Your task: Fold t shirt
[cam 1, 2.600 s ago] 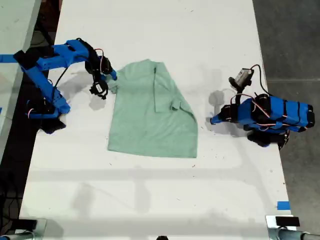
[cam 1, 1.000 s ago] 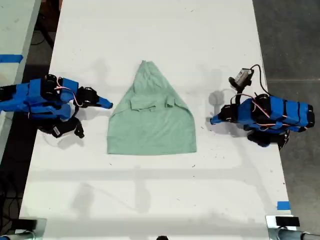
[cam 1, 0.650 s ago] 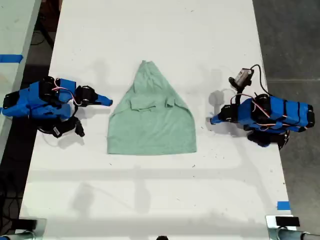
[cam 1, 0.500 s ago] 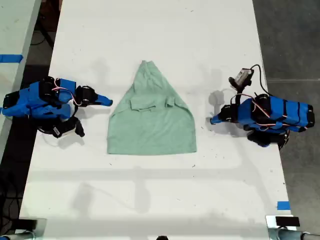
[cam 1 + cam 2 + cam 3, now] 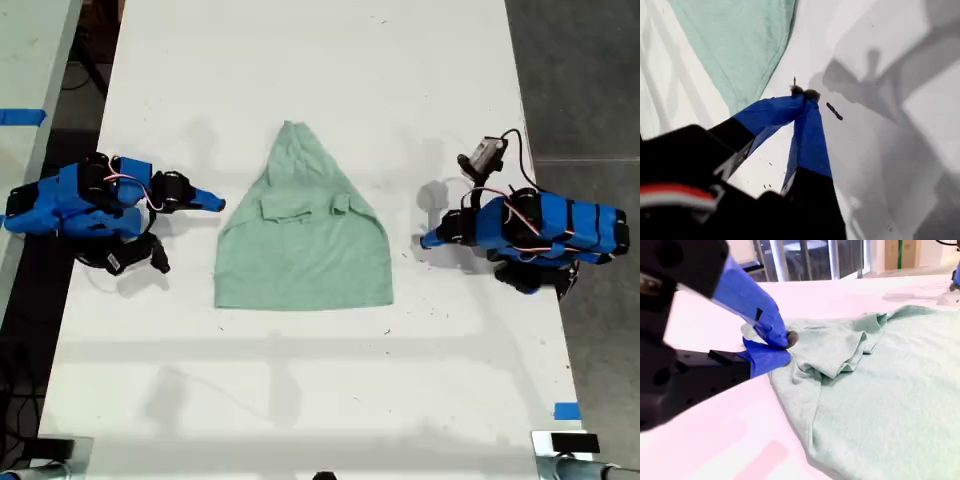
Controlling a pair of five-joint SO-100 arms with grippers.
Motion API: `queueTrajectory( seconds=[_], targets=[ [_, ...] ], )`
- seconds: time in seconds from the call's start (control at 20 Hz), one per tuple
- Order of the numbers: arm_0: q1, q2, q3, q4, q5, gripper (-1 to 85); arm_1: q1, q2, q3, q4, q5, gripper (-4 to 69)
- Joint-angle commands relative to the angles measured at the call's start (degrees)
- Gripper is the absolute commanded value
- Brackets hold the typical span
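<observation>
The pale mint-green t shirt [image 5: 300, 250] lies flat in the middle of the white table [image 5: 300, 70], with both sides folded in so it narrows to a point at the far end. My second gripper [image 5: 217, 206] rests low at the exterior view's left. It is shut [image 5: 785, 347] right beside the t shirt [image 5: 880, 390] edge, near the bunched sleeve folds. My first gripper [image 5: 425, 240] sits at the exterior view's right, shut [image 5: 802, 95] over bare table, a short gap from the t shirt [image 5: 740, 45] edge.
A strip of blue tape [image 5: 566, 410] marks the table's near corner at the exterior view's right, and another [image 5: 22, 116] lies on the neighbouring surface at its left. Dark floor runs along the right table edge. A small camera module [image 5: 485, 153] with wires stands above the first arm.
Since 2.6 s ago the second arm has come down from the shirt's far side and pulled back. The shirt went from a one-sided fold to a tapered shape. Nothing moved in the last half second.
</observation>
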Motion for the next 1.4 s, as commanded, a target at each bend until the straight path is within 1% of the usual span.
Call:
queueTrajectory(
  seconds=[0.0,0.45,1.05,1.1,1.2,1.25,1.3,1.35],
  targets=[
    [-0.7,0.35,0.35,-0.26,-1.14,-0.2,0.09,0.44,3.08,-1.58,0.18,-1.5],
    [-0.35,0.35,0.44,-0.53,-1.41,-0.2,0.7,0.44,3.16,-0.7,2.02,-1.4],
    [-0.09,0.35,0.44,-0.53,-1.41,-0.2,0.53,0.44,2.64,0.26,2.55,-1.2],
    [-0.09,0.35,0.44,-0.53,-1.41,-0.2,0.53,0.44,2.64,0.0,2.11,-0.6],
    [0.09,0.35,0.44,-0.53,-1.41,-0.2,-0.88,0.44,2.55,-0.79,2.11,5.1],
    [0.09,0.35,0.44,-0.53,-1.41,-0.2,-1.23,0.44,2.55,-1.23,2.11,4.9],
    [0.09,0.35,0.44,-0.53,-1.41,-0.2,-1.23,0.44,2.64,-1.41,2.2,2.9],
    [0.18,0.35,0.44,-0.53,-1.41,-0.2,-1.14,0.44,2.81,-1.41,2.46,-1.2]
  ],
)
